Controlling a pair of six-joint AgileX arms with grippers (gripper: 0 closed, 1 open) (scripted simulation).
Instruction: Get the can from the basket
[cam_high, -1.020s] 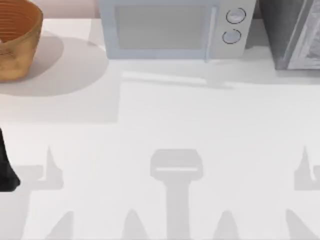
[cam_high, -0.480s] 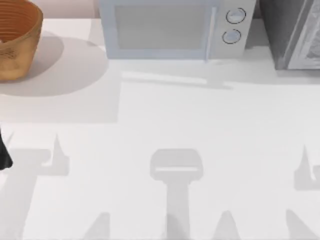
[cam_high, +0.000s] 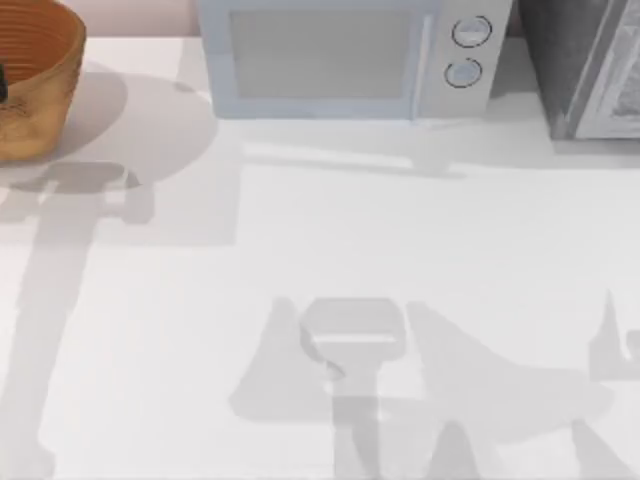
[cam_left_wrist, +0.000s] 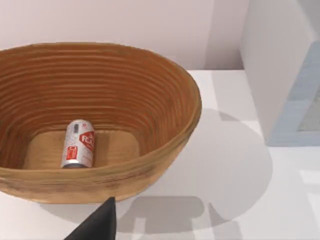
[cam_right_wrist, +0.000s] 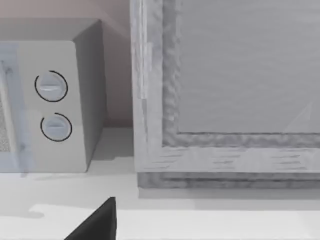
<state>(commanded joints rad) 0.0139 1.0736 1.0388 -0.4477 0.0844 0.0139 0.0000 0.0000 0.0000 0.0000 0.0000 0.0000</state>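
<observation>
**Wicker basket at upper left, can lying on its floor**

Woven orange-brown wicker: the basket (cam_high: 40, 85) sits at the upper left corner of the top view, partly cut by the frame edge, on a plain white counter (cam_high: 320, 250).

Around it: a pale grey microwave (cam_high: 345, 55) with two round dials stands along the top of the frame, just right of the basket with a gap of bare counter between. A grey textured cabinet (cam_high: 585, 65) fills the upper right corner. In the left wrist view nothing lies over the can; the basket's thick near rim and ribbed wall stand between the camera and it.

The can (cam_left_wrist: 79, 143) lies on its side on the basket floor, near the middle of the oval. Its long axis runs roughly front to back across the floor, red label facing up; the end nearer the camera is hidden behind the rim.

Left gripper (cam_left_wrist: 97, 225): one dark fingertip shows at the lower edge of the left wrist view, outside the basket's near wall; open or closed, cannot tell. Right gripper (cam_right_wrist: 97, 222): one dark fingertip likewise, facing microwave and cabinet; cannot tell.

Pale pinkish wall behind. Soft grey arm shadows cross the counter.
</observation>
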